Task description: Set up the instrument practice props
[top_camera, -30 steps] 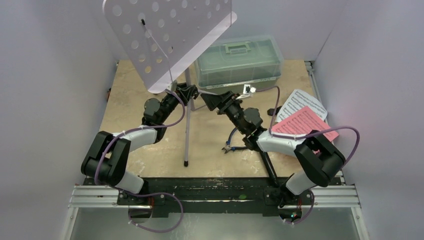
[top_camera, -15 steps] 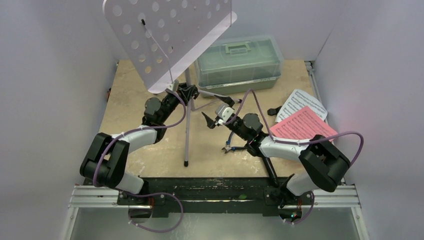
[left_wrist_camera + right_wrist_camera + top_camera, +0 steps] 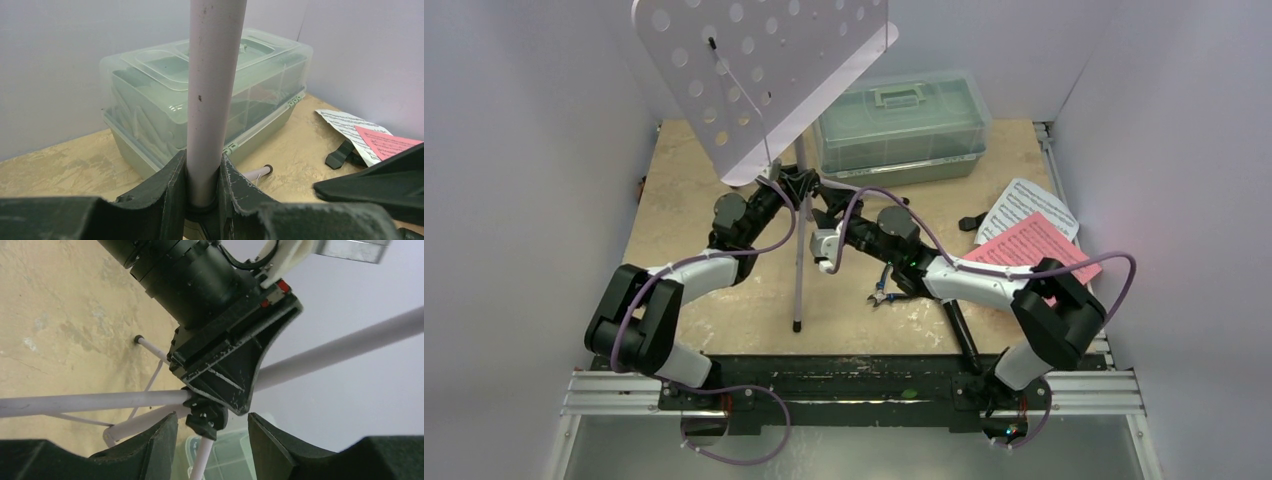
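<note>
The pale lilac music stand stands upright, its perforated desk [image 3: 764, 70] high at the back and its pole [image 3: 799, 250] running down to a tripod foot. My left gripper [image 3: 794, 188] is shut on the pole [image 3: 212, 90], one finger on each side. My right gripper [image 3: 820, 203] is open right beside it, its fingers either side of the black tripod hub [image 3: 207, 420] without touching it. A pink sheet [image 3: 1034, 250] lies over a white sheet [image 3: 1029, 205] at the right. A black rod [image 3: 959, 335] lies under my right arm.
A translucent green toolbox [image 3: 902, 125] stands at the back just behind the stand. Blue-handled pliers [image 3: 889, 292] lie under my right forearm. A small black piece [image 3: 971, 222] lies by the sheets. The stand's lilac legs [image 3: 90, 402] spread low over the tabletop.
My right arm has swung left to the stand's hub, its wrist turned over and its jaws a little narrower. The left gripper has kept its hold on the pole.
</note>
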`<state>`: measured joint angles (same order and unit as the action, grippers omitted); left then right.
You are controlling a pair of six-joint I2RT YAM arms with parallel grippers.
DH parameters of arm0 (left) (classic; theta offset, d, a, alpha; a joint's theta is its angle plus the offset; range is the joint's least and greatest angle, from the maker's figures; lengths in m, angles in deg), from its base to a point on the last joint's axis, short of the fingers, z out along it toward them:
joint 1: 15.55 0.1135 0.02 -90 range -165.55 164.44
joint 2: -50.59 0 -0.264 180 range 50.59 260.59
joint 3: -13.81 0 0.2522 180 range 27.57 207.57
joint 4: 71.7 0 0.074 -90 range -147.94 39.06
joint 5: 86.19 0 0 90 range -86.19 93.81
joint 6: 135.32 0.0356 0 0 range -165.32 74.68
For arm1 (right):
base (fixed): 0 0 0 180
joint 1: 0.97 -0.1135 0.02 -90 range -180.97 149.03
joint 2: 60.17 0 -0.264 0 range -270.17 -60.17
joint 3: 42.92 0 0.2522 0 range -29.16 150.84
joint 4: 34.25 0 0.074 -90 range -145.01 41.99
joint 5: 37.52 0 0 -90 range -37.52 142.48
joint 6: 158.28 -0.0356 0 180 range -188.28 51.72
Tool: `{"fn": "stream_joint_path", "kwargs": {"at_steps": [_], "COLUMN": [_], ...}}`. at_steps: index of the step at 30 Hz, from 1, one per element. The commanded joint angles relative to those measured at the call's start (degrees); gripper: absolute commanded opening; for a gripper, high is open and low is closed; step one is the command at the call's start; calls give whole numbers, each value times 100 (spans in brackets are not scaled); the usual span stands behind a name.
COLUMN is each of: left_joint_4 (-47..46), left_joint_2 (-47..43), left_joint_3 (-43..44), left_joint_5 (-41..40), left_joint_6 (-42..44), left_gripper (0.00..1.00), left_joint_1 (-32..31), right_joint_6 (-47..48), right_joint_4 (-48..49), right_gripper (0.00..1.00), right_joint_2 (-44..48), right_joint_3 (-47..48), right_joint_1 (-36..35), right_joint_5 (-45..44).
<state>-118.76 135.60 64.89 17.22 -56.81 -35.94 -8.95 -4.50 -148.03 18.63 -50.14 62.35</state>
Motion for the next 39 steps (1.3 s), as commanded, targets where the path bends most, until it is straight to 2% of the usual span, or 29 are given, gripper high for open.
{"fn": "stream_joint_path", "kwargs": {"at_steps": [1,6,10,21,24,28,34,39], "left_joint_4": [381,385,387,422,437,439,439,444], "left_joint_2": [189,185,186,174,174,187,234,213], "left_joint_3": [209,223,234,241,241,249,263,258], "left_joint_5": [-121,-93,-90,-110,-112,-95,-77,-93], "left_joint_6": [-300,-328,-366,-346,-346,-384,-408,-409], "left_gripper": [0,0,0,0,0,0,0,0], "left_joint_1": [102,140,164,175,181,182,175,180], "right_joint_6": [591,625,681,563,553,544,387,150], "right_joint_4": [-377,-366,-87,348,542,520,695,819], "right_gripper": [57,56,52,44,46,57,57,53], "right_joint_2": [-394,-813,-1176,-1544,-1445,-1172,-1203,-1315], "right_joint_3": [544,874,1050,1167,1018,824,836,890], "right_joint_1": [-5,45,89,279,294,301,408,472], "right_joint_5": [60,120,-167,-422,-427,-241,-211,-235]}}
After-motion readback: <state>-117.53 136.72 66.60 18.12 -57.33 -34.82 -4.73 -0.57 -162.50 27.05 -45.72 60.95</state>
